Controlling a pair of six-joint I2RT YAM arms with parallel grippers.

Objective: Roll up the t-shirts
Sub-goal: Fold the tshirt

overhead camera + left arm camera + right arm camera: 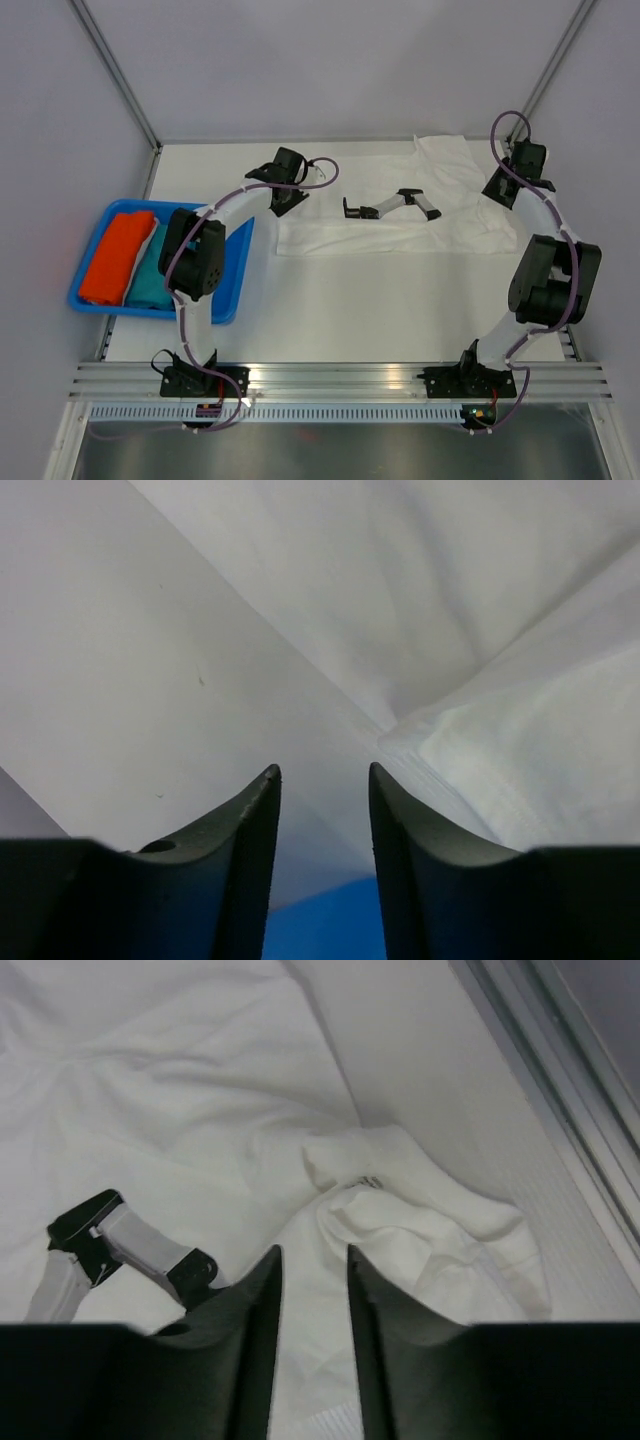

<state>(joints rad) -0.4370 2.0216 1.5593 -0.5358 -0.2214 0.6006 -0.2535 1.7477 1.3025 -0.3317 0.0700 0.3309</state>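
The white t-shirt (450, 215) lies spread flat at the back of the table, its black-and-grey print (395, 205) facing up. At the shirt's left edge my left gripper (283, 200) is open. In the left wrist view the left gripper (325, 770) has nothing between its fingers, and the white cloth (500, 630) lies just ahead. My right gripper (500, 190) is at the shirt's right edge. The right wrist view shows the right gripper (312, 1250) open above bunched white cloth (420, 1220), with the print (120, 1245) to its left. An orange t-shirt (115, 255) and a teal t-shirt (155, 270) lie in the tray.
A blue plastic tray (235, 290) sits at the table's left, beside the left arm; a corner of it (325, 925) shows between the left fingers. Metal frame rails (560, 1070) run along the table's right edge. Grey walls close in the back and sides.
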